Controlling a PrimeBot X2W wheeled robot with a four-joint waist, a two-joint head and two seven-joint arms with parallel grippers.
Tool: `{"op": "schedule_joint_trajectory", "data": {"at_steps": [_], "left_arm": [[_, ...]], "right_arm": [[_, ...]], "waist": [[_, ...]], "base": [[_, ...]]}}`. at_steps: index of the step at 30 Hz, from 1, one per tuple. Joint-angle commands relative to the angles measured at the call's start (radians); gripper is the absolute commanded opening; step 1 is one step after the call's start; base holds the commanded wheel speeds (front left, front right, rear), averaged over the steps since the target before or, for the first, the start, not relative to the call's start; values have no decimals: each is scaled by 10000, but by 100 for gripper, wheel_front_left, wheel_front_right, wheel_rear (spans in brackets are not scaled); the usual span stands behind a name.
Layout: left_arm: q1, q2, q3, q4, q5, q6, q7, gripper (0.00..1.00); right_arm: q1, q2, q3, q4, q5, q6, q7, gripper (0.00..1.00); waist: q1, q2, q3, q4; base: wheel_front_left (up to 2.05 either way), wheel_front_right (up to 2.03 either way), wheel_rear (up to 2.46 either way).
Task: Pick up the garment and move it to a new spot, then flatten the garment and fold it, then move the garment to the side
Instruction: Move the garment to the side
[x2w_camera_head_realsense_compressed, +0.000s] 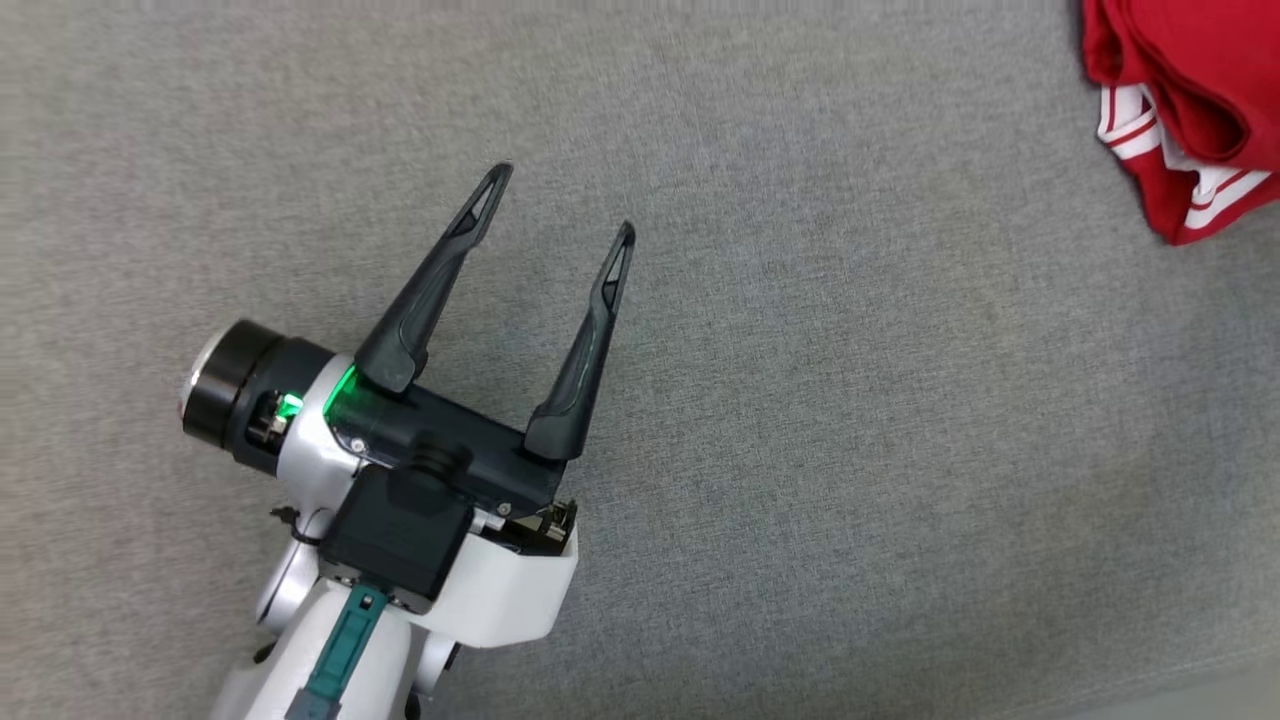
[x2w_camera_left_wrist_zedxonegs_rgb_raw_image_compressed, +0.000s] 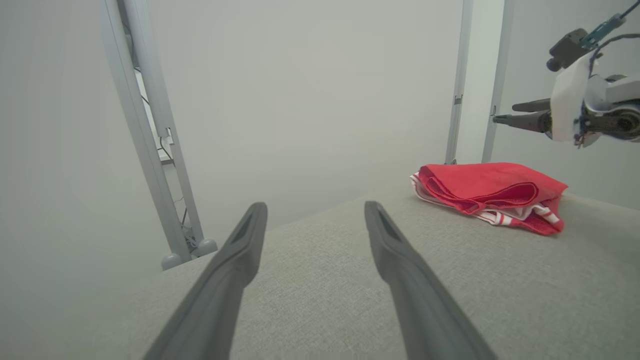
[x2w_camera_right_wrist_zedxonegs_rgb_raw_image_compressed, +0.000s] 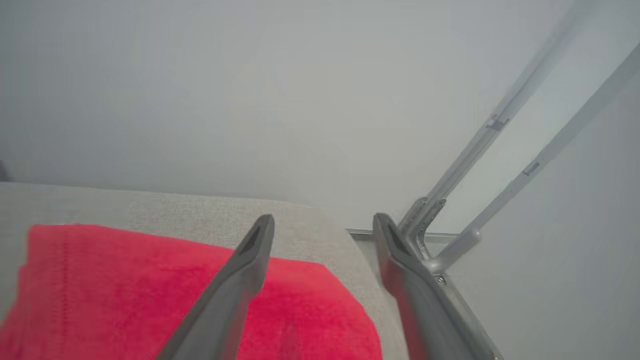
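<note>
The garment (x2w_camera_head_realsense_compressed: 1190, 100) is red with white stripes and lies folded in a small pile at the far right edge of the grey fabric table (x2w_camera_head_realsense_compressed: 800, 400). The same garment (x2w_camera_left_wrist_zedxonegs_rgb_raw_image_compressed: 490, 192) shows at the right of the left wrist view, and it (x2w_camera_right_wrist_zedxonegs_rgb_raw_image_compressed: 150, 295) lies below the fingers in the right wrist view. My left gripper (x2w_camera_head_realsense_compressed: 567, 203) hovers open over bare table at the left, well away from the garment, with nothing between its fingers. My right gripper (x2w_camera_right_wrist_zedxonegs_rgb_raw_image_compressed: 322, 225) stands open just above the garment's corner near the table edge, holding nothing. That right gripper (x2w_camera_left_wrist_zedxonegs_rgb_raw_image_compressed: 505, 114) also shows raised above the pile.
Grey metal frame posts (x2w_camera_left_wrist_zedxonegs_rgb_raw_image_compressed: 150, 150) stand beyond the table's far edge at the left, and more posts (x2w_camera_right_wrist_zedxonegs_rgb_raw_image_compressed: 500, 165) rise off the table's corner at the right. A pale wall lies behind. The table edge (x2w_camera_right_wrist_zedxonegs_rgb_raw_image_compressed: 360, 250) runs close beside the garment.
</note>
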Motion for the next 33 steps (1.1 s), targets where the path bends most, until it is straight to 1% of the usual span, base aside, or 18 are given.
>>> {"op": "schedule_joint_trajectory", "data": {"at_steps": [1, 3, 6, 9, 11, 14, 19, 22, 27, 30, 33], "left_arm": [[202, -30, 73, 188, -189, 116, -113, 100], [399, -103, 154, 434, -374, 240, -165, 100], [728, -253, 262, 812, -818, 405, -149, 100], [938, -388, 403, 1140, -1327, 565, -175, 100], [1061, -459, 516, 1333, -1617, 692, -280, 100], [1176, -499, 643, 1565, -1929, 763, -362, 100], [1464, -566, 979, 2308, -2554, 903, -630, 100], [1606, -589, 1122, 2743, -2841, 968, -841, 100], [1854, -627, 1237, 3403, -3174, 988, -1048, 100], [2036, -655, 1316, 3750, -3182, 1065, -1104, 100], [2224, -666, 1492, 3797, -3034, 1072, -1112, 100]], "right_arm": [[548, 604, -376, -511, -466, -4, -20, 100], [1046, 1326, -717, -1143, -755, -3, -14, 100], [1804, 2303, -596, -1856, -753, -3, -14, 100], [2414, 2763, -150, -2491, -501, -3, -14, 100], [2828, 2901, 198, -2914, -312, -3, -14, 100], [3279, 3092, 564, -3348, -89, -3, -13, 100], [4504, 3264, 1046, -4803, 318, -3, -15, 100], [5420, 3419, 1020, -5587, 384, -3, -13, 100], [6827, 3623, 891, -6477, 476, -3, -15, 100], [7661, 3741, 786, -6978, 329, -1, -15, 100], [8374, 3782, 554, -7596, 11, -1, -13, 100]], "waist": [[0, 0, -550, 186], [0, 0, -927, 295], [0, 0, -1446, 477], [0, 0, -1883, 693], [0, 0, -2143, 826], [0, 0, -2421, 937], [0, 0, -3171, 1193], [0, 0, -3613, 1328], [0, 0, -4347, 1506], [0, 0, -4733, 1580], [0, 0, -5011, 1609]], "base": [[0, 0, 0], [0, 0, 0], [0, 0, 0], [0, 0, 0], [0, 0, 0], [0, 0, 0], [0, 0, 0], [0, 0, 0], [0, 0, 0], [0, 0, 0], [0, 0, 0]]}}
